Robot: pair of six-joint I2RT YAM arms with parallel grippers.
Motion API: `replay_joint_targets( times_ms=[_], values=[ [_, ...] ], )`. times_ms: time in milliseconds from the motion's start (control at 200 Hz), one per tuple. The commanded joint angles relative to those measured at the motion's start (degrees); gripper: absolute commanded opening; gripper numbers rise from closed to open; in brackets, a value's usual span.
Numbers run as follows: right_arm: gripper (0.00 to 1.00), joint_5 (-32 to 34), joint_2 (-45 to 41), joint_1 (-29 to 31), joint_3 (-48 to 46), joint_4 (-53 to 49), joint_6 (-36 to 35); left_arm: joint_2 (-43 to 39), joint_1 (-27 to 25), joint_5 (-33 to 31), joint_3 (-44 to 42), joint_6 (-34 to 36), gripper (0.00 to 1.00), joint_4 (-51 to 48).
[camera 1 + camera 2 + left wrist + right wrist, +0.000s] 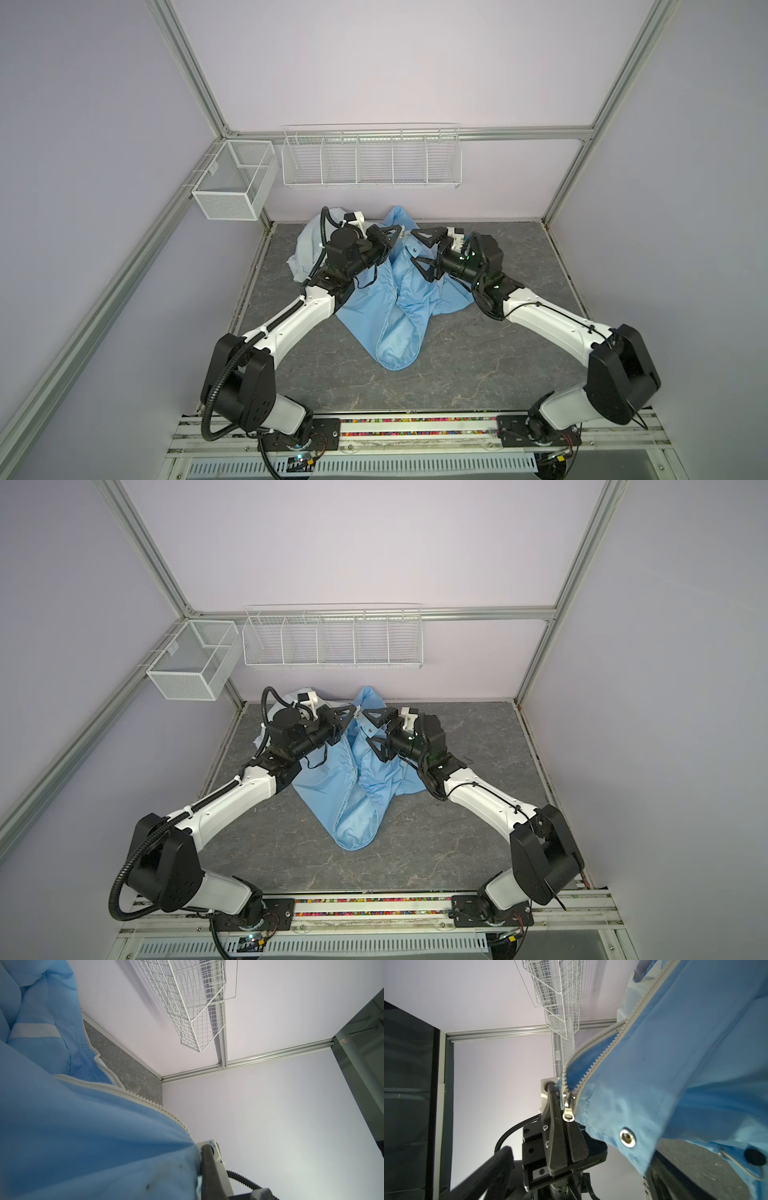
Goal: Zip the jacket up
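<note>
A gray table (pixel 478 357) sits inside pale purple walls (pixel 395 62). A long white wire rack (pixel 371 160) hangs at the back. A small white basket (pixel 232 185) hangs beside it.

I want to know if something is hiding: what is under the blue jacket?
The jacket lies crumpled on the grey stone-patterned table, which shows bare beside it. Whatever is beneath the cloth is covered, so nothing under it can be seen.

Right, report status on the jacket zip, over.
Left gripper shut on jacket beside the slider. Right gripper open, empty, facing it. Zipper unzipped, jacket crumpled. Nothing blocking the slider.
</note>
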Motion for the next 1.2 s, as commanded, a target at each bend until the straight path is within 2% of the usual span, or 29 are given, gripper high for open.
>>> replay_joint_targets(
  times_ms=[0, 265, 455, 805, 1195],
  values=[
    [0.97, 6.04, 3.18, 1.65, 1.05, 7.67, 8.49, -1.27, 0.13, 1.17, 0.93, -0.87, 0.00, 3.35],
    [0.96, 11.45, 8.66, 2.94, 3.72, 13.22, 9.03, -2.41, 0.14, 1.60, 0.40, -1.53, 0.00, 3.28],
    [1.00, 16.87, 9.89, 2.87, 3.17, 16.88, 7.59, -3.03, 0.13, 1.95, 0.14, -2.31, 0.00, 2.76],
    [0.60, 17.35, 8.06, 2.41, 3.19, 17.49, 3.25, -3.51, 0.17, 2.12, -0.39, -2.59, 0.00, 2.65],
    [0.32, 15.88, 8.22, 1.93, 3.88, 17.59, 2.53, -4.20, 0.16, 2.83, -0.56, -2.72, 0.00, 1.06]
  ],
)
